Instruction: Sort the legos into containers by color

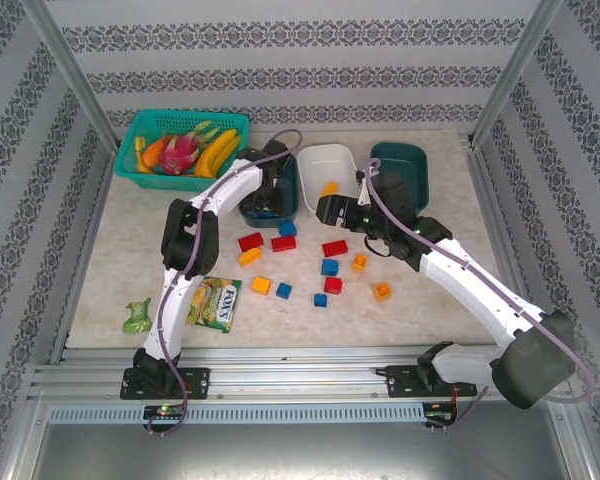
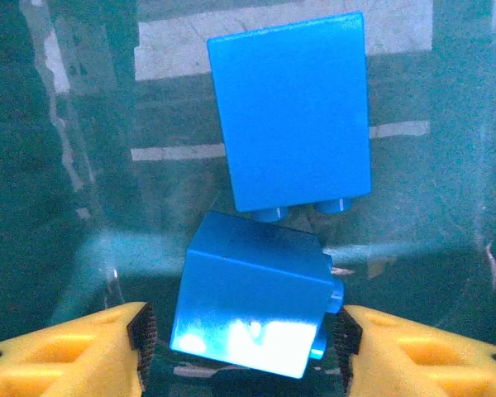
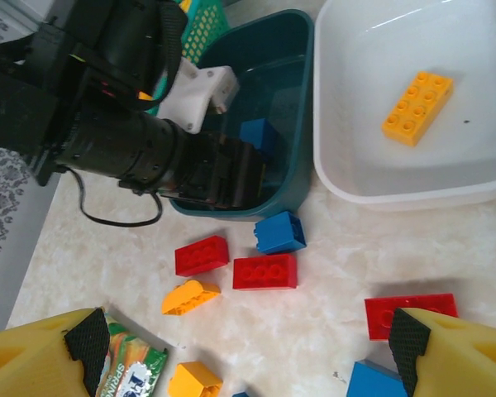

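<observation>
Surface: pale marbled tabletop [image 1: 110,270] inside an aluminium frame, with patterned wallpaper on the walls.
Left jaws: the left gripper [image 2: 241,335] stands part open inside the left teal tub [image 3: 281,74]. A blue brick [image 2: 252,302] lies between the pads with a gap at one side, so it is not clamped.
Just beyond the left jaws: a second blue brick [image 2: 293,116] lies on the tub floor, its studs touching or almost touching the first.
Right jaws: the right gripper [image 3: 246,339] is spread wide and holds nothing, hovering above the loose bricks.
Ahead of the right jaws: two red bricks [image 3: 264,271] lie side by side, and a loose blue brick [image 3: 279,231] sits just outside the tub wall. An orange piece [image 3: 190,296] lies nearer the jaws. A third red brick [image 3: 409,313] lies below and beyond the inner edge of one finger.
Further out: the white tub [image 3: 339,165] holds one long orange brick [image 3: 417,106]. The far teal tub [image 1: 400,170] sits beside the white tub.
Step in hand: judged to be the end of a blue drop, with most bricks unsorted.
Next move: the left arm must lift straight out of the tub. The right gripper must descend squarely over one brick and close on it.
Writing: the candy packet [image 1: 212,300] reads "FOX'S". Its smaller print is illegible.
Not task items: the green basket [image 1: 140,165] of toy fruit.
</observation>
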You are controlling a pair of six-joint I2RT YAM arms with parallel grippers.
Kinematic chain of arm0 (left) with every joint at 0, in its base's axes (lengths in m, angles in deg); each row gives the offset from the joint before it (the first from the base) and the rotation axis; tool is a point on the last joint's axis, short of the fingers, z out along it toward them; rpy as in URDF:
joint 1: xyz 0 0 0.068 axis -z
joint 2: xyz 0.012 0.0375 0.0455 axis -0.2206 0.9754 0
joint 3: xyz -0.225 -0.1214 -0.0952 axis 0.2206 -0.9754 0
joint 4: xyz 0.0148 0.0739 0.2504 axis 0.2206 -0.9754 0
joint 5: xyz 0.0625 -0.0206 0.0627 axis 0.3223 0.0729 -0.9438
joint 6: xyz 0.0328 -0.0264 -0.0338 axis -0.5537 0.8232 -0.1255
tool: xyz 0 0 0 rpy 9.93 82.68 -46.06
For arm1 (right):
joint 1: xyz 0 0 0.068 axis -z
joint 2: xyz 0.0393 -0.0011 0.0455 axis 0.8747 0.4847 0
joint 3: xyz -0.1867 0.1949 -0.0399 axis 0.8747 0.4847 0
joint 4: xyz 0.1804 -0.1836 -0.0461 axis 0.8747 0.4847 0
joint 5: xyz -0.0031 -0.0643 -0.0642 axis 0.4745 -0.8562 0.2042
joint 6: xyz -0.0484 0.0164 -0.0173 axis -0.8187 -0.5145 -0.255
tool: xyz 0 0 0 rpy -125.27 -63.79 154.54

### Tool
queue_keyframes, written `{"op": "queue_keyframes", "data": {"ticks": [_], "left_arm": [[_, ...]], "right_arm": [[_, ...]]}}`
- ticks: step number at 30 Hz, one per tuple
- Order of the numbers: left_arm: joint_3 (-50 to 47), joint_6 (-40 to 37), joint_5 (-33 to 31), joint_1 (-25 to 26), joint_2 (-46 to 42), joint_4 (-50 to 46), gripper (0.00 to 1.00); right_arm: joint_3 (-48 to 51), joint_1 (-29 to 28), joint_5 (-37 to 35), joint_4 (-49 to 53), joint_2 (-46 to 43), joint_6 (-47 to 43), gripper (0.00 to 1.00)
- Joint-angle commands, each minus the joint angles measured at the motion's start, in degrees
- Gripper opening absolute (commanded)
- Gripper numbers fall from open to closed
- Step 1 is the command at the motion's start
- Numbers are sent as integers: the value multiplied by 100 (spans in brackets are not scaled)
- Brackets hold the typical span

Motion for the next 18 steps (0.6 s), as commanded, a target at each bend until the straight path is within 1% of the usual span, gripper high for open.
{"op": "queue_keyframes", "data": {"ticks": [1,5,9,11,14,16,18], "left_arm": [[330,30,-36,-75,-199,-256,63],[525,188,-20,-70,-616,-266,66],[271,472,193,-61,-1355,-62,70],[-364,668,466,-59,-2011,491,72],[-1781,1004,860,-52,-3214,1617,79],[-2796,1215,1245,-28,-3983,2344,82],[-3601,1385,1549,44,-4526,2761,82]], "right_arm": [[-25,62,-124,209,-90,-53,90],[-149,98,-410,507,-149,-194,90],[-489,92,-747,1211,-74,-358,88],[-612,89,-854,1639,39,-357,86],[-650,-20,-964,2167,242,-295,83],[-539,-43,-847,2241,432,-216,84],[-608,-57,-712,2249,729,-336,84]]}}
